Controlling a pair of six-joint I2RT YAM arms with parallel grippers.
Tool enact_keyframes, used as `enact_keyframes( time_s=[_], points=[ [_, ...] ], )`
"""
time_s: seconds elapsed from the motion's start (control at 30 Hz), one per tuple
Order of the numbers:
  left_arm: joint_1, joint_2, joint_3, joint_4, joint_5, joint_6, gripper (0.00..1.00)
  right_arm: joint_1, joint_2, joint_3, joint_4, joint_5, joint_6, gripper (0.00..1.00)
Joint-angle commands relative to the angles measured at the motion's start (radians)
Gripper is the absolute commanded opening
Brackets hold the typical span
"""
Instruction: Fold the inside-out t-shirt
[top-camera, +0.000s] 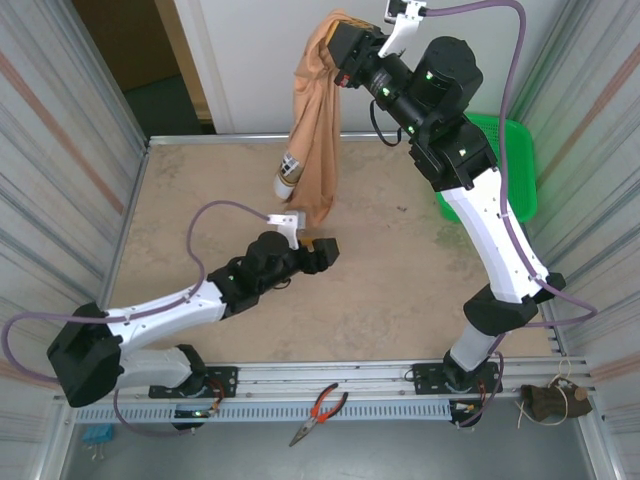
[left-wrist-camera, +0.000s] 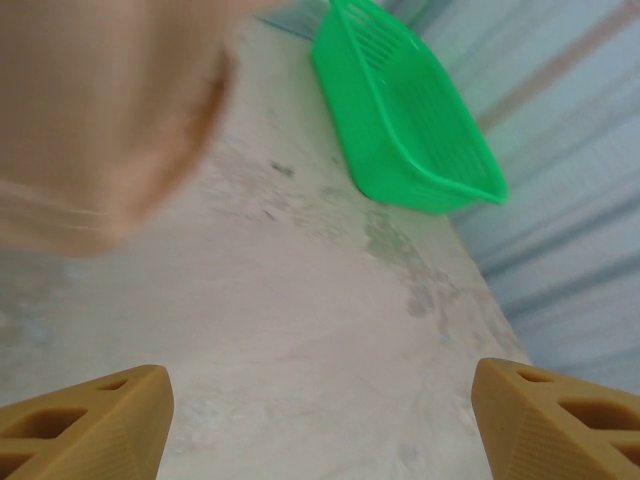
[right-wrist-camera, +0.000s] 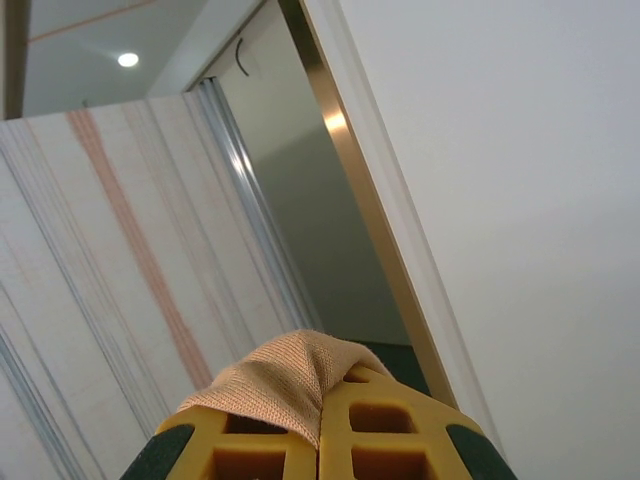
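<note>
Over the beige tabletop, a thin tan t-shirt is hung from the clenched right gripper — presumably to unfurl; the left gripper is spread empty.

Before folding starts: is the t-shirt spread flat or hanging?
Hanging: the shut right hand grips the t-shirt at its top; it dangles bunched, not spread.

No readable lettering, brand or number here — the white tag on the t-shirt, dangling well below the right gripper, is illegible.
</note>
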Motion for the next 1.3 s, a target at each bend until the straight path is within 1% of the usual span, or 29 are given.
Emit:
enact_keyframes(
  time_s=[0.0,0.07,0.13,0.2,0.33,0.47,0.57,0.8,0.87,0.93,1.03,1.17,1.23,1.27],
  points=[
    [0.004,-0.065,-0.033,-0.015,-0.207,-0.046,0.81,0.012,0.010,0.049,0.062,0.026,-0.029,0.00],
    [0.031,-0.064,-0.056,0.026,-0.197,-0.074,0.82,0.018,0.018,0.054,0.062,0.026,-0.031,0.00],
    [0.067,-0.035,-0.064,0.069,-0.150,-0.117,0.82,0.025,0.022,0.059,0.065,0.026,-0.029,0.00],
    [0.084,0.006,-0.063,0.138,-0.099,-0.119,0.82,0.031,0.026,0.064,0.065,0.027,-0.029,0.00],
    [0.081,0.063,-0.032,0.186,-0.018,-0.120,0.82,0.041,0.025,0.070,0.059,0.031,-0.034,0.00],
    [0.054,0.053,-0.043,0.201,-0.005,-0.120,0.82,0.044,0.023,0.070,0.060,0.034,-0.039,0.00],
    [0.028,-0.009,-0.083,0.174,-0.025,-0.125,0.82,0.046,0.023,0.071,0.062,0.035,-0.039,0.00],
    [-0.066,-0.277,-0.190,-0.010,-0.135,-0.144,0.82,0.051,0.032,0.070,0.075,0.037,-0.038,0.00],
    [-0.088,-0.332,-0.210,-0.041,-0.155,-0.154,0.82,0.057,0.039,0.074,0.081,0.040,-0.037,0.00],
    [-0.093,-0.356,-0.226,-0.039,-0.159,-0.165,0.83,0.063,0.048,0.082,0.083,0.044,-0.037,0.00],
    [-0.094,-0.317,-0.232,0.034,-0.142,-0.162,0.83,0.076,0.067,0.094,0.085,0.054,-0.037,0.00],
    [-0.095,-0.171,-0.192,0.163,-0.122,-0.138,0.83,0.102,0.092,0.122,0.080,0.066,-0.038,0.00],
    [-0.099,-0.088,-0.147,0.190,-0.145,-0.117,0.83,0.118,0.097,0.126,0.082,0.073,-0.042,0.00],
    [-0.104,-0.046,-0.114,0.188,-0.177,-0.111,0.83,0.125,0.100,0.128,0.082,0.077,-0.043,0.00]
  ],
)
